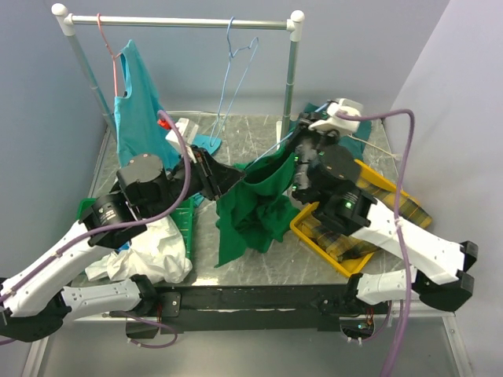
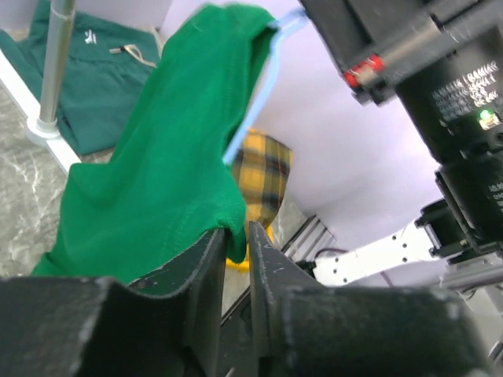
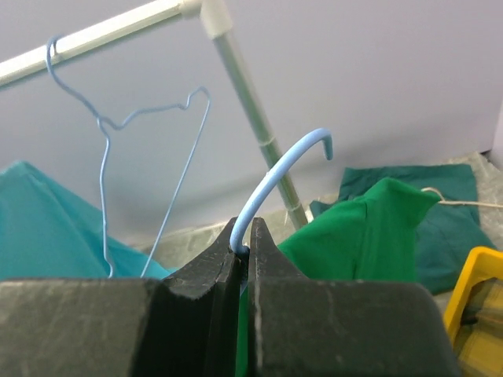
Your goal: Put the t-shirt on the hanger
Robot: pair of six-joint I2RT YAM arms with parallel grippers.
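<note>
Below the rail point(image 3: 94, 35): hanger point(image 3: 275, 169) pinched tight by right gripper point(image 3: 244, 236), hook up toward rail, arm slanting down inside t-shirt point(image 2: 157, 181); left gripper point(image 2: 237, 232) narrowly parted around hem.

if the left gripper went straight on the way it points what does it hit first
The t-shirt: its green edge hangs right at the tips of the left gripper. A yellow plaid cloth shows behind it, depth unclear.

Overhead plus wrist close-ups.
Left wrist faces 3 o'clock, right wrist 12 o'clock; all share the t-shirt point(image 2: 157, 181).
</note>
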